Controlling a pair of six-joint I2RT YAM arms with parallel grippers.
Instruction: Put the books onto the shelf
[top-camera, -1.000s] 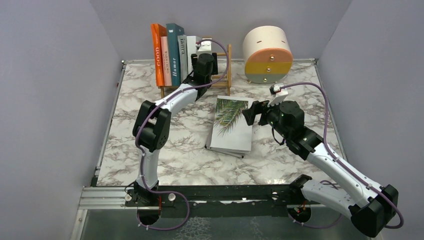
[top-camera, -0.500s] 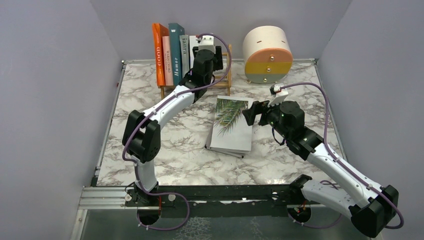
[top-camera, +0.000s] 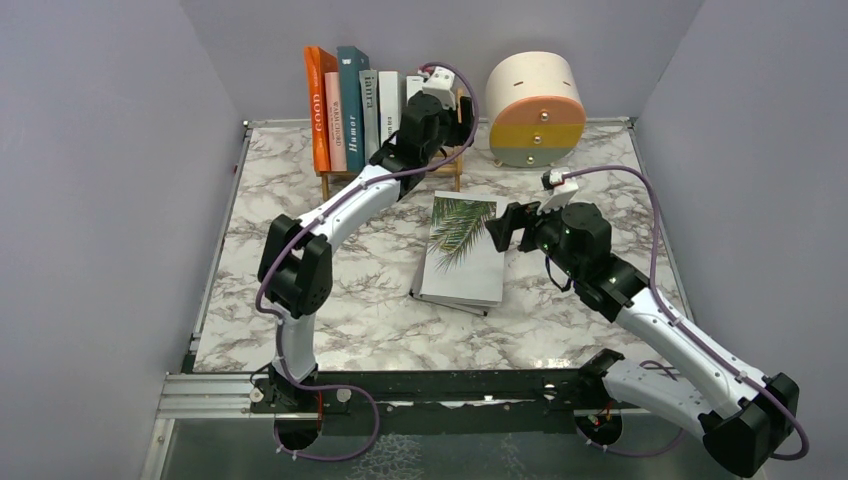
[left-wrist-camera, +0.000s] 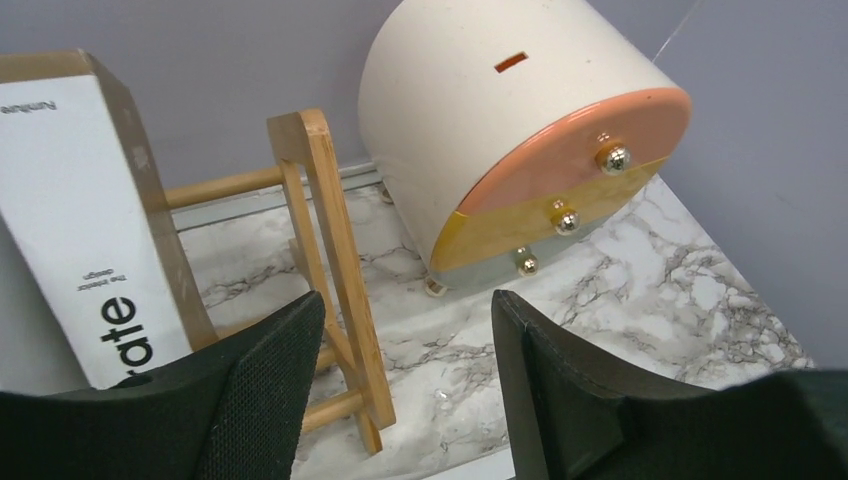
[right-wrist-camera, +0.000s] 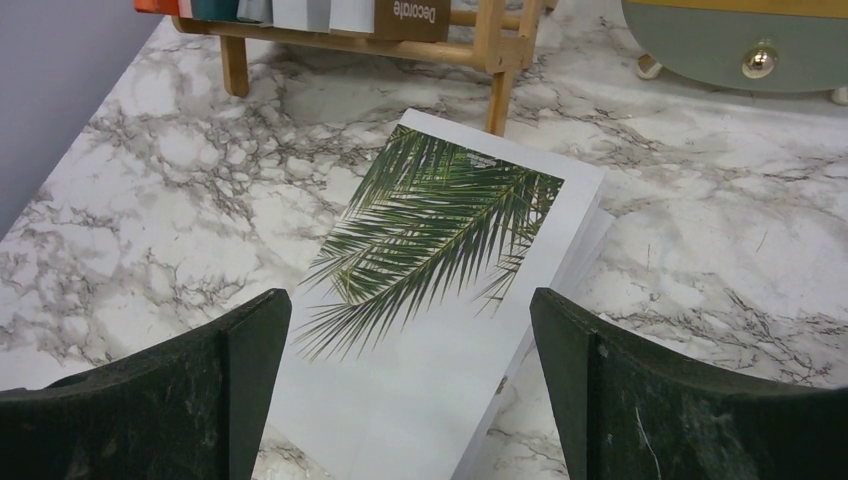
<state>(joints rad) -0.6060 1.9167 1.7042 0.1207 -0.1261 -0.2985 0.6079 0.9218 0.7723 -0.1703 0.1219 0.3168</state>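
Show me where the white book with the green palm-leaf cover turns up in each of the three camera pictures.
Top external: the white book with the green palm-leaf cover lies flat near the picture's centre.
Left wrist: not in it.
Right wrist: the book fills the centre and lower middle.
Shared landmark: the light-wood book rack, whose ladder-like end post shows in all three views.

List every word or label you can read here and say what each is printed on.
"GOOD": orange book, on its spine.
"Humor": dark teal book, on its spine.
"Decorate", upside down: brown book on the shelf, right wrist view.
"rate", start hidden: white book, left wrist view.
Too small or blurred to read: pink book, grey book, the corner print on the palm-leaf book, and the white book's small print.
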